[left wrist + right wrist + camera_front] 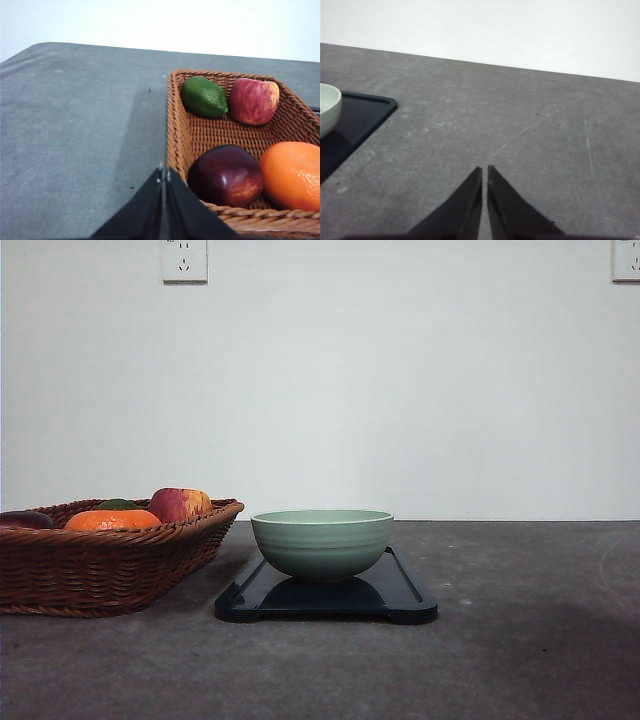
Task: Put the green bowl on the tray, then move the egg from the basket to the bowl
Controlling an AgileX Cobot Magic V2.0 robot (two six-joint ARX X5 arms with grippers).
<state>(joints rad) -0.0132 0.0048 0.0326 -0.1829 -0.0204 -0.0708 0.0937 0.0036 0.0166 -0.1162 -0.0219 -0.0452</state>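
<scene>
**Bowl placed, egg next**

Green bowl (pixel 321 542) seated on tray (pixel 405 592), just beside basket (pixel 110 570). Egg transfer pending; egg not discernible among the fruit. Left gripper (pixel 164 176) pinched closed, empty, at the basket's near rim. Right gripper (pixel 484 172) closed, empty, apart from the tray. Next: open left jaws, locate egg.

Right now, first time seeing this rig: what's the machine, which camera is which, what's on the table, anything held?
It is a two-armed robot. The front view looks forward over a grey table. There, a green bowl sits on a dark tray, with a wicker basket to its left. The other two pictures come from cameras on each wrist. The left wrist view shows the left gripper, shut and holding nothing, near the basket, which holds a lime, two apples and an orange. No egg can be made out. The right gripper is also shut and holding nothing, over bare table beside the tray.
</scene>
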